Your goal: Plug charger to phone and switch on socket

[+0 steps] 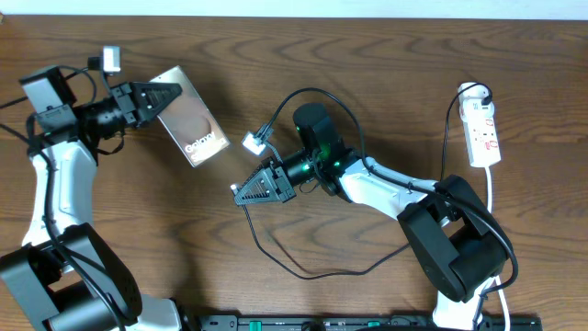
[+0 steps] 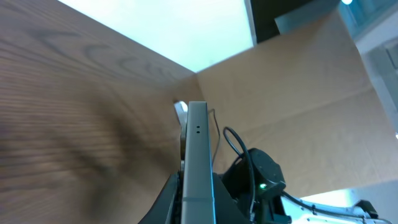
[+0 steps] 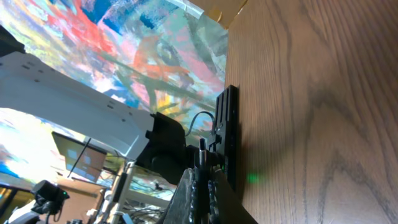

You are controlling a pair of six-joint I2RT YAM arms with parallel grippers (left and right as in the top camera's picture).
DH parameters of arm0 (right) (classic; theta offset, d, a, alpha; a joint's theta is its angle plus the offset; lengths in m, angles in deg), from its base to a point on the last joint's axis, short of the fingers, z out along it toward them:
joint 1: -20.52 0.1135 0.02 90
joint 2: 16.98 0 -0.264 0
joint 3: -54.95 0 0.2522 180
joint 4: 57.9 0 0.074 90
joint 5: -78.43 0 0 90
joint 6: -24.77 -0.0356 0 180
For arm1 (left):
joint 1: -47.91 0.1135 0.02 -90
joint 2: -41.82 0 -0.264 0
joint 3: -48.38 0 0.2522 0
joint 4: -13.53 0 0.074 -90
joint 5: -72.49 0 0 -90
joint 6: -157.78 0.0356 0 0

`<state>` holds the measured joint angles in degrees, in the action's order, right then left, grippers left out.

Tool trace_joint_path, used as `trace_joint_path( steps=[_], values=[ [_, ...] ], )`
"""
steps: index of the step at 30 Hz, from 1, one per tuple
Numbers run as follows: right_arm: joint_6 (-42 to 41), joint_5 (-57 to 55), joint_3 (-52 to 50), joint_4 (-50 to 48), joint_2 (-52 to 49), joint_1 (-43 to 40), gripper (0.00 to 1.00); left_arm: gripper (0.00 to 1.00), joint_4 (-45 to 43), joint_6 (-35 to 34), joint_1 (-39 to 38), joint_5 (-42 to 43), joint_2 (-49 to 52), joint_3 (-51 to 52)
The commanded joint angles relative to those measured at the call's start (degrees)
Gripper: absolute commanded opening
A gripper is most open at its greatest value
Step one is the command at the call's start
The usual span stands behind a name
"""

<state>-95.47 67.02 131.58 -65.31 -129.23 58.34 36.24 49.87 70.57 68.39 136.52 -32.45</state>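
Right wrist view shows us the closest risk. The right hand (image 3: 200,177) is closed on the slim tip of the charger (image 3: 202,148), which pokes out only a little at lower centre. We judge that so thin a pinch could let the tip twist or slide back once it meets resistance.

Farther out, in the upper left of the overhead frame, the left hand (image 1: 163,99) grips the phone (image 1: 195,131) by one end. The phone is tilted and seemingly raised off the desk (image 1: 367,55), and the tip and phone are well apart. If the port does not line up with the tip, we could push the phone askew in its grip. The charger's slack cable loops at lower centre and may drag.

Farthest, at the right edge, the socket (image 1: 483,129) lies with no hand near it. We cannot tell its switch state.
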Motion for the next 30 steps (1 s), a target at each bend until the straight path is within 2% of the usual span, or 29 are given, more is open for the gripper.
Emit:
trace_joint_path(
  steps=[1, 24, 30],
  values=[
    [2.27, 0.17, 0.09, -0.28, -0.37, -0.28, 0.01, 0.07, -0.04, 0.76, -1.57, 4.15, -1.31, -0.66],
    [3.32, -2.56, 0.09, -2.78, -0.37, -2.86, 0.01, 0.07, 1.22, 0.81, -5.44, 4.11, -1.31, -0.63],
    [3.32, -1.7, 0.09, -5.01, -0.37, -2.86, 0.01, 0.07, 1.22, 2.89, -5.99, 4.09, -1.31, -0.63]
  ],
)
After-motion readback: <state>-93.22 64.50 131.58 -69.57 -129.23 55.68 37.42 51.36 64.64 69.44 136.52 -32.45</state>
